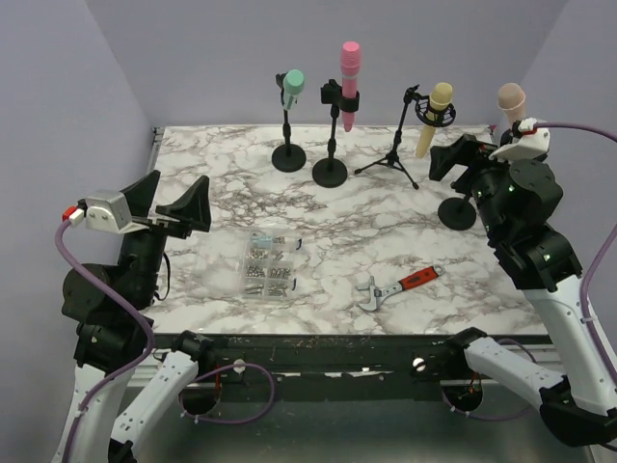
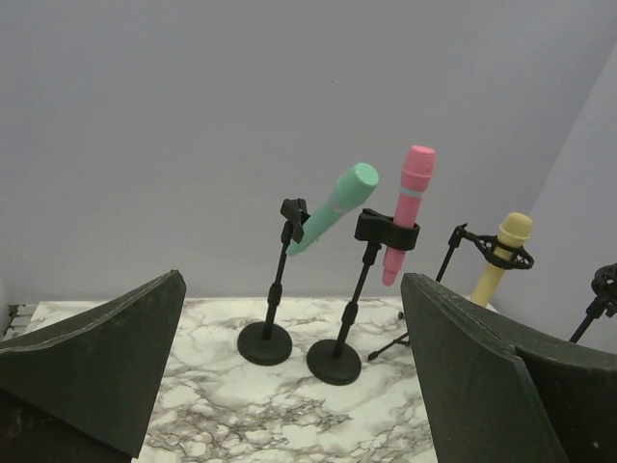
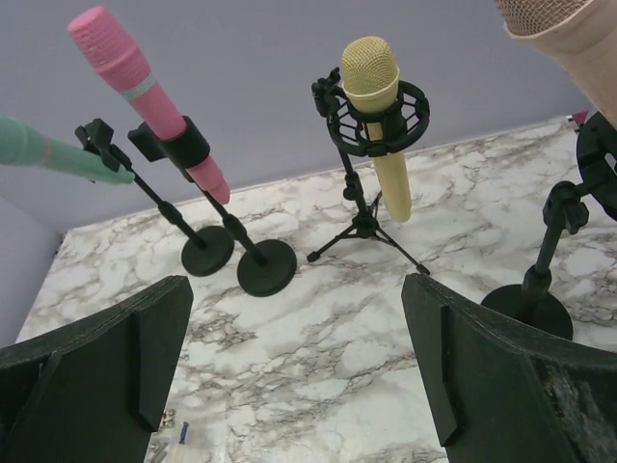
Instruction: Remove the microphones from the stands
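Several microphones stand in black stands along the back of the marble table (image 1: 337,222): a teal one (image 1: 292,87), a pink one (image 1: 349,82), a yellow one (image 1: 436,116) on a tripod, and a beige one (image 1: 511,101) at the far right. My left gripper (image 1: 176,193) is open and empty above the table's left side, facing the teal (image 2: 333,207) and pink (image 2: 410,207) microphones. My right gripper (image 1: 461,159) is open and empty, just left of the beige microphone (image 3: 564,39) and near its stand (image 3: 540,270). The yellow microphone (image 3: 381,125) is ahead of it.
A clear box of screws (image 1: 268,265) lies left of centre at the front. A red-handled adjustable wrench (image 1: 400,287) lies at the front right. The beige microphone's round base (image 1: 457,212) sits close under my right arm. Walls close the back and sides.
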Controlling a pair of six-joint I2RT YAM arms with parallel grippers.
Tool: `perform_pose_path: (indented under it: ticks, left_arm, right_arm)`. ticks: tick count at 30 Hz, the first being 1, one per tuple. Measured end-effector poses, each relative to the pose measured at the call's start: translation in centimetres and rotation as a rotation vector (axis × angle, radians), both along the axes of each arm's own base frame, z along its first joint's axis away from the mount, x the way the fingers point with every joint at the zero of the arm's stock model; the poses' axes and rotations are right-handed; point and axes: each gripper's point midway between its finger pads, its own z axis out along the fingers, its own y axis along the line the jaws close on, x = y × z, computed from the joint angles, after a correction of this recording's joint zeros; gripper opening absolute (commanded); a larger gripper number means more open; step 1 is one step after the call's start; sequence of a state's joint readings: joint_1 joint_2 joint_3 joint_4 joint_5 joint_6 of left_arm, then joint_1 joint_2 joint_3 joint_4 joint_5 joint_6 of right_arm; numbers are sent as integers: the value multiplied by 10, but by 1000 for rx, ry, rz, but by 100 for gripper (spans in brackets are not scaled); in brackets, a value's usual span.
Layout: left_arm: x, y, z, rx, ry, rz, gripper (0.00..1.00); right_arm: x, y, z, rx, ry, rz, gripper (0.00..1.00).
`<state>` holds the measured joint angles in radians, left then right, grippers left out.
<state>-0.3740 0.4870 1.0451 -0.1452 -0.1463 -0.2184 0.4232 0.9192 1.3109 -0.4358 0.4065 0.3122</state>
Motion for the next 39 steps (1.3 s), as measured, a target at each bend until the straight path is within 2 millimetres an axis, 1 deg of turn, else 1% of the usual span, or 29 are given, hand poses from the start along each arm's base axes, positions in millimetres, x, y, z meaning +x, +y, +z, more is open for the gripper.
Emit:
perform_pose_path:
  ticks: [3, 6, 10, 14, 18, 22, 26, 29, 31, 36, 39]
  left_arm:
    - [2, -3, -4, 17, 12, -9, 99]
    - [4, -6, -6, 32, 19, -18, 99]
    - [6, -7, -8, 42, 25, -20, 99]
    - [7, -8, -11, 49, 29, -23, 99]
    - [11, -12, -16, 60, 41, -35, 99]
    - [15, -14, -19, 67, 52, -38, 99]
    - [16, -15, -22, 71, 60, -38, 99]
    - [19, -16, -24, 77, 66, -37, 99]
    - [22, -16, -26, 83, 73, -33, 99]
    - [32, -18, -34, 95, 103, -26, 99]
    - [37, -20, -39, 101, 120, -27, 98]
  right_arm:
    - [1, 3, -3, -2, 8, 12, 100]
    - [4, 12, -9, 0, 12, 58, 100]
    - [12, 32, -30, 3, 50, 138, 100]
    - [22, 57, -59, 19, 105, 234, 100]
    - [31, 87, -91, 51, 167, 356, 100]
    - [44, 113, -110, 79, 210, 443, 100]
    - [55, 142, -124, 88, 235, 509, 100]
    - [59, 170, -129, 82, 234, 572, 100]
    - [61, 188, -128, 75, 218, 609, 100]
    - [68, 230, -113, 33, 138, 676, 100]
    - [78, 246, -102, -1, 70, 662, 100]
